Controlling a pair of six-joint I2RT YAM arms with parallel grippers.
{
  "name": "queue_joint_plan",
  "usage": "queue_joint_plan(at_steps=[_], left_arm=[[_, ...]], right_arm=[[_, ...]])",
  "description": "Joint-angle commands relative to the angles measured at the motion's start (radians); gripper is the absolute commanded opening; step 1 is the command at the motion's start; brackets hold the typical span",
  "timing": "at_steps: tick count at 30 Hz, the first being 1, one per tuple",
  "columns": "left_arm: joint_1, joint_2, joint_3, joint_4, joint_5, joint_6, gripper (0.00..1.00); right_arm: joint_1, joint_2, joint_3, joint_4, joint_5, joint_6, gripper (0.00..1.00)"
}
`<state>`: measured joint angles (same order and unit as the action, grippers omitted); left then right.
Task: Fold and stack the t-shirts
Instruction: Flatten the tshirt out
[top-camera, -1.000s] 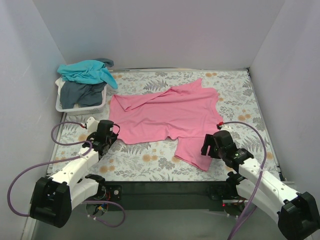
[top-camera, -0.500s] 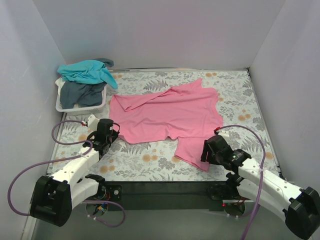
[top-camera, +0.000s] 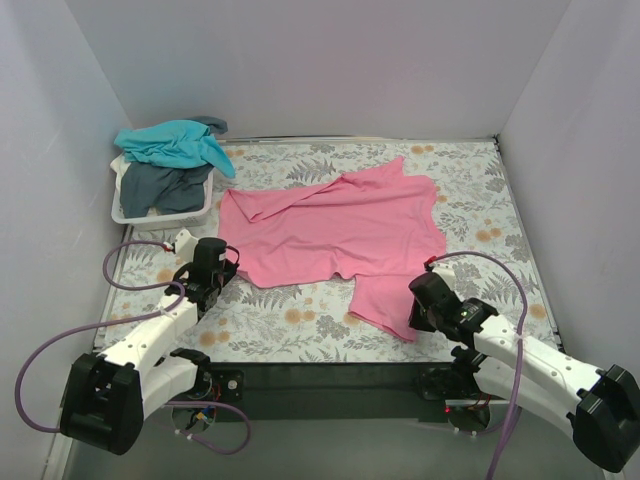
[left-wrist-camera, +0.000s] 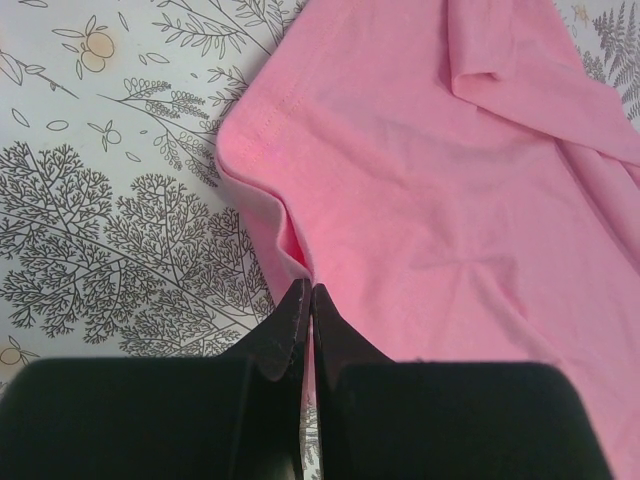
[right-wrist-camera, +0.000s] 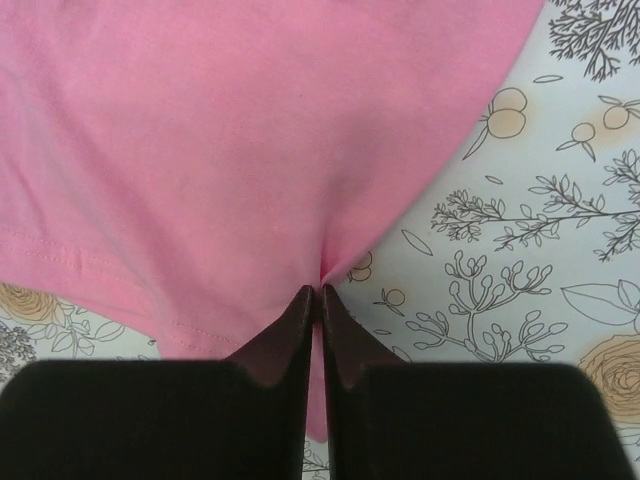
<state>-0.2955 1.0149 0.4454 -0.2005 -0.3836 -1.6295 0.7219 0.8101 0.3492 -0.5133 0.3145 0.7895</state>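
Note:
A pink t-shirt (top-camera: 335, 228) lies spread across the middle of the floral table. My left gripper (top-camera: 226, 271) is shut, pinching the shirt's near left edge (left-wrist-camera: 285, 215) into a small ridge at its tips (left-wrist-camera: 307, 293). At the near right corner of the shirt my right gripper (top-camera: 413, 312) is shut on a fold of the pink cloth (right-wrist-camera: 240, 160), puckered at its tips (right-wrist-camera: 320, 292). A teal t-shirt (top-camera: 172, 141) drapes over a dark grey-blue t-shirt (top-camera: 163, 187) in the basket at the back left.
The white plastic basket (top-camera: 160, 214) stands against the left wall. White walls close in the table on the left, back and right. The floral tablecloth (top-camera: 280, 320) shows bare along the near edge and right side. Purple cables loop beside both arms.
My right gripper has shifted slightly toward the near edge at the shirt's corner and closed on the cloth. The left gripper has stayed shut in place.

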Motion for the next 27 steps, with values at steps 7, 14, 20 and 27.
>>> queue_joint_plan(at_steps=[7,14,20,27], left_arm=[[0.007,-0.029,0.003,0.044,0.026,0.054,0.0],[0.01,-0.113,0.03,0.128,0.023,0.14,0.0],[0.012,-0.164,0.114,0.156,0.005,0.169,0.0],[0.012,-0.116,0.289,0.23,0.021,0.243,0.0]], right_arm=[[0.005,-0.005,0.057,0.045,0.072,-0.09,0.01],[0.001,0.041,0.24,0.214,0.201,-0.312,0.01],[-0.024,0.08,0.375,0.393,0.205,-0.482,0.01],[-0.074,0.119,0.553,0.544,0.173,-0.683,0.01]])
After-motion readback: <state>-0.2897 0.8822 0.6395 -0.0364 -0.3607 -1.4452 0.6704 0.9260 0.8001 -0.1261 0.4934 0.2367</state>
